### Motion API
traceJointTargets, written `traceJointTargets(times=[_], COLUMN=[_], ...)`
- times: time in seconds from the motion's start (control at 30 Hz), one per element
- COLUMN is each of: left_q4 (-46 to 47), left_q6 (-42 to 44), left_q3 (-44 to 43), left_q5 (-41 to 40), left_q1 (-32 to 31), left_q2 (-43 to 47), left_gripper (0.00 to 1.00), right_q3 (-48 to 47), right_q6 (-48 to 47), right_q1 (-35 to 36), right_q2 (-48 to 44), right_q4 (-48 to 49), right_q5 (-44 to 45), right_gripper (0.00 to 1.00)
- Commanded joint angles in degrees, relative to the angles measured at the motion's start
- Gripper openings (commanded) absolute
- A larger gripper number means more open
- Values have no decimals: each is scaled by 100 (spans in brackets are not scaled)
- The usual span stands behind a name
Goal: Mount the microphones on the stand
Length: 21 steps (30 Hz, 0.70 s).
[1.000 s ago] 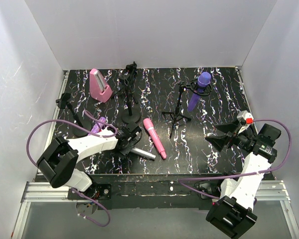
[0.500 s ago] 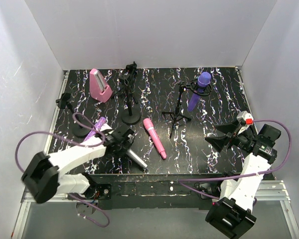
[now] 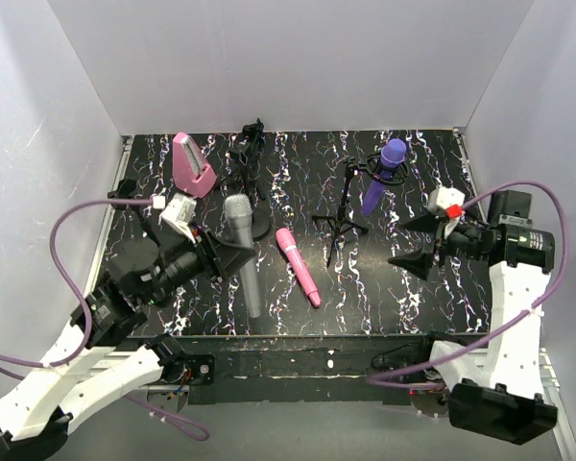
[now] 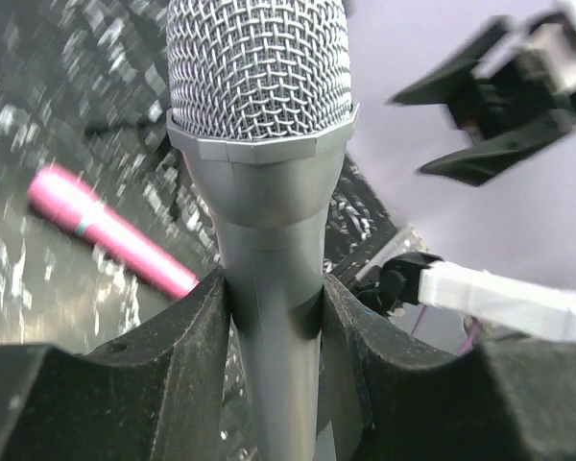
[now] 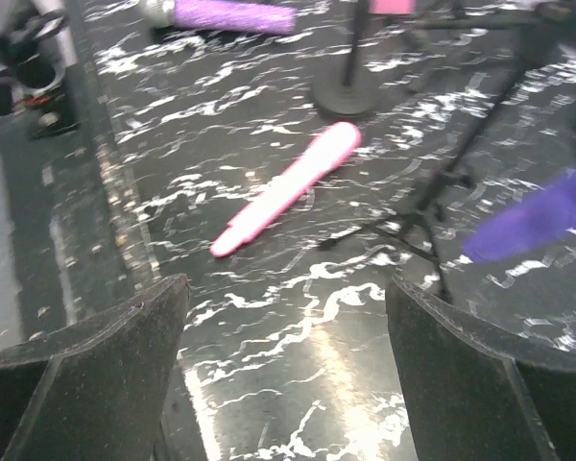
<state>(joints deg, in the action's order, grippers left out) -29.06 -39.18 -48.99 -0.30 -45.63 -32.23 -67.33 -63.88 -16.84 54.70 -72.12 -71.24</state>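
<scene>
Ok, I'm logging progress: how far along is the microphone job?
Done: the purple mic sits in the clip of the tripod stand. In hand: the left claw grips the silver mic. Left: the pink mic and the glittery mic lie on the table, unmounted; the right claw is open and empty.

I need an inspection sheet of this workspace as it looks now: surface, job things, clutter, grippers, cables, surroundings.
Surface: black marbled table, no spill seen.
Job's things: silver-grey microphone held by the left gripper; pink microphone and glittery purple microphone lying flat; dark purple microphone clipped in tripod stand; round-base stand without microphone.
Clutter: pink wedge box, far left.
Grippers: left gripper jaws shut on silver-grey microphone; right gripper open, empty.
Cables: purple cables loop at both arms.
Surroundings: white walls on three sides.
</scene>
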Motion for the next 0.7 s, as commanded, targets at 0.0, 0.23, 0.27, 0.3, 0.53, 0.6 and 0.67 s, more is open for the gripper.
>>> traceJointTargets(times=[0.0,0.23,0.27,0.3,0.53,0.6,0.67], left_q4=[490,1673,1876,2121,2808,2871,3053], left_q6=[2298,2670,2618,2521,2055,1985,1976], left_q3=[-1434,-2852,-2957,-3019,-3222,-3161,-3108], left_q5=[1470,1585,1542,1506,1094,962,891], left_q1=[-25,-25,-25,-25,-34,-25,-34], left_q2=[-967,-2805,-3033,-3183,-3571,-3492,-3431], left_gripper=[0,0,0,0,0,0,0], right_q3=[-569,-939,-1123,-1429,-2040,-1863,-1758], right_q6=[548,3800,4108,4355,5594,6033,6657], right_q1=[1224,3457,3555,3652,4013,4074,4206], right_q2=[-152,75,311,653,1290,1306,1429], right_q4=[-1290,1705,1832,1876,3647,4256,4687], right_q5=[681,927,945,911,1383,1516,1780], right_gripper=[89,88,88,88,92,92,92])
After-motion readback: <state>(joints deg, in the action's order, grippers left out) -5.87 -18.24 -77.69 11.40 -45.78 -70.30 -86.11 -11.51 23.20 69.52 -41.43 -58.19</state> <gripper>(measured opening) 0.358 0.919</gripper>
